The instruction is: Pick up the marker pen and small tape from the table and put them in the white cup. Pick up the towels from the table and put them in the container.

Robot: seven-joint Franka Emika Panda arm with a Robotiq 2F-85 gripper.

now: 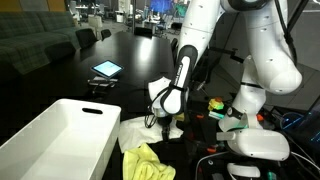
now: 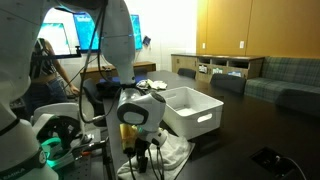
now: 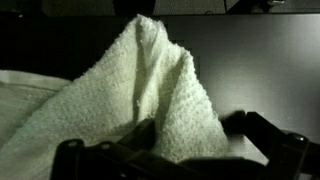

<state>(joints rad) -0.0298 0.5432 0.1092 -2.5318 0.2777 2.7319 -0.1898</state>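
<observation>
A white towel (image 3: pixel 150 75) fills the wrist view, bunched up into a peak between my two dark jaws. My gripper (image 3: pixel 165 142) is open around its folds. In both exterior views the gripper (image 1: pixel 170 124) (image 2: pixel 150 152) is low over the table, on the white towel (image 1: pixel 135 132) (image 2: pixel 172 150). A yellow towel (image 1: pixel 145 160) lies crumpled next to it, nearer the front edge. The white container (image 1: pixel 65 135) (image 2: pixel 192 110) stands open and empty beside the towels. I cannot make out the marker pen, the tape or the white cup.
A tablet (image 1: pixel 105 69) lies farther back on the dark table. Small coloured objects (image 1: pixel 214 104) and the robot base (image 1: pixel 255 145) are close to the arm, with cables around. Chairs and a sofa stand beyond the table.
</observation>
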